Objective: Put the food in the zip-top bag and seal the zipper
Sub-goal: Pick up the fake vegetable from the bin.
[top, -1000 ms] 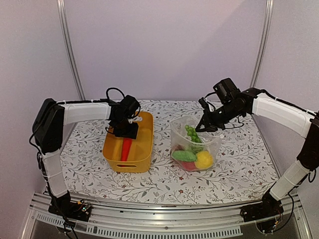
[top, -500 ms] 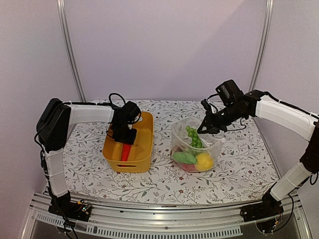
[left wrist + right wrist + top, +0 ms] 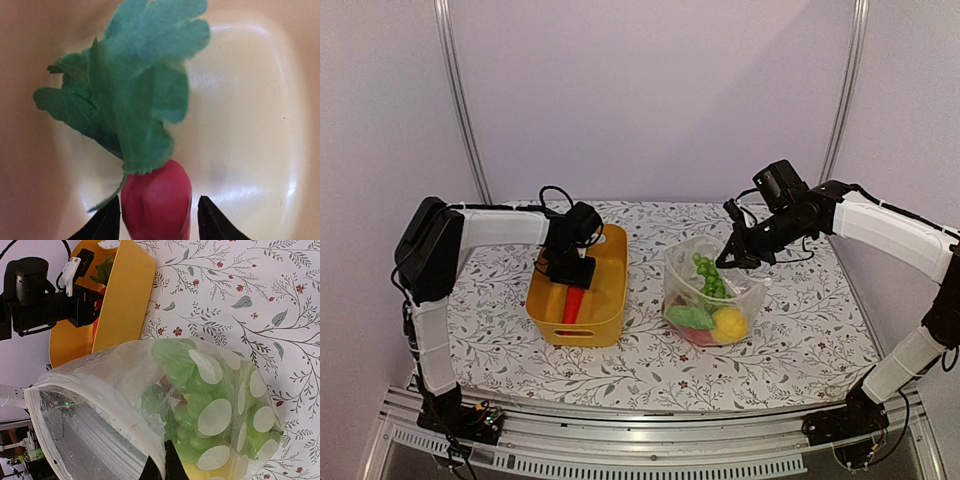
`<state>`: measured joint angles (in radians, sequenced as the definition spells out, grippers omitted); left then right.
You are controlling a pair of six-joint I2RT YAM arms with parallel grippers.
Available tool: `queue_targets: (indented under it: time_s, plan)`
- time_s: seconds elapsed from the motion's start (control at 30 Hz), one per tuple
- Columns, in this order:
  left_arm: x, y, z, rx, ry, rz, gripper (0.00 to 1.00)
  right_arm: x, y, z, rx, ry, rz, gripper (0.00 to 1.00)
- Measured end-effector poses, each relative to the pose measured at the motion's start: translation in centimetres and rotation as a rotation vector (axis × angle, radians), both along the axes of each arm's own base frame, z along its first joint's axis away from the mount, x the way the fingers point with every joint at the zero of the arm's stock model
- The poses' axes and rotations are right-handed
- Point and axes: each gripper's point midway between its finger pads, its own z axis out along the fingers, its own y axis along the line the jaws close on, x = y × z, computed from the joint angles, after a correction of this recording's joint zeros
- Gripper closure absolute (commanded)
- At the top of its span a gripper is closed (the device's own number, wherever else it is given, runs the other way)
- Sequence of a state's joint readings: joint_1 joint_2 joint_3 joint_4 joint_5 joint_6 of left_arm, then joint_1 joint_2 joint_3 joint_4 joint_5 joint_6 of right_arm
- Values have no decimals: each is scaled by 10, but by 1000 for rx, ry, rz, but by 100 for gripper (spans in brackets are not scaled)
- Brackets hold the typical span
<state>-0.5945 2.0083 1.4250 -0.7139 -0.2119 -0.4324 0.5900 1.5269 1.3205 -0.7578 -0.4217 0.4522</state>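
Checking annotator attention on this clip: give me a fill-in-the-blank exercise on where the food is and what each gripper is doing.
1. The carrot lies in the ____ tub.
2. The right gripper pinches the zip-top bag's rim, with its mouth ____.
3. The left gripper has a finger on each side of the ____.
4. The lemon piece sits inside the ____.
Missing: yellow; open; carrot; bag.

The top camera looks down from high behind the near edge of the table (image 3: 800, 340), set well back, with the yellow tub (image 3: 578, 290) left of centre. The left wrist camera hangs inside the tub, very close, facing its floor. The right wrist camera sits to the tub's right, close over the zip-top bag (image 3: 210, 405), looking across it to the tub's wall. The top view shows both.
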Motion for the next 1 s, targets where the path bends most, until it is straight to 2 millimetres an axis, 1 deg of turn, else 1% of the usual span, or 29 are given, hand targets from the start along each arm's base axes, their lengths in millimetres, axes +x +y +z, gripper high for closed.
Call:
queue_targets:
  time_s: [0.33, 0.43, 0.53, 0.6, 0.73, 0.93, 1.0]
  plan:
    - [7, -1, -1, -16, -4, -11, 56, -1, 0, 1, 3, 0, -3, 100]
    - [8, -2, -1, -21, -2, -10, 56, -2, -1, 1, 3, -1, -3, 100]
    - [8, -3, 0, -26, -3, -11, 52, -2, -1, 1, 4, -1, -3, 100]
    - [8, -3, 0, -29, -3, -13, 52, -3, -2, 0, 3, 1, -3, 100]
    - [8, -4, -3, -30, 5, -18, 53, -4, -2, -2, 3, 7, -4, 100]
    - [9, -5, -13, -25, 27, -24, 53, -4, -2, -2, 5, 10, -6, 100]
    - [9, -4, -15, -24, 32, -26, 57, -5, -2, -3, 6, 13, -8, 100]
